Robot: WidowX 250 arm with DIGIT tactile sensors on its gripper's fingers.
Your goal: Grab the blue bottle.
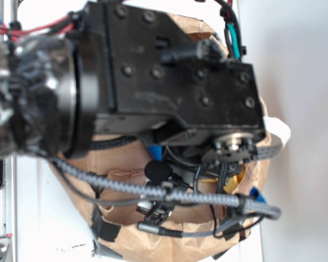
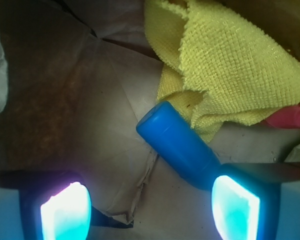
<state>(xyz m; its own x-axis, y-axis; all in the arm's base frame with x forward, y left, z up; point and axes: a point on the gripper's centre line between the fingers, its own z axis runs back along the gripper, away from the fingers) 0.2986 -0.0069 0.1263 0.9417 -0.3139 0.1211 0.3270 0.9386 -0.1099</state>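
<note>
Smooth bright-blue bottle (image 2: 177, 145) lies tilted on brown paper (image 2: 65, 100) between the gripper's (image 2: 150, 207) spread jaws.

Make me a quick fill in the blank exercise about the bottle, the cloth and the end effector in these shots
1. The bottle lying on the crumpled paper is ____ in colour.
2. The cloth touching the bottle is mostly ____.
3. In the wrist view, the end effector has its fingers spread ____.
4. The bottle lies on its ____, not upright.

Missing words: blue; yellow; open; side
</note>
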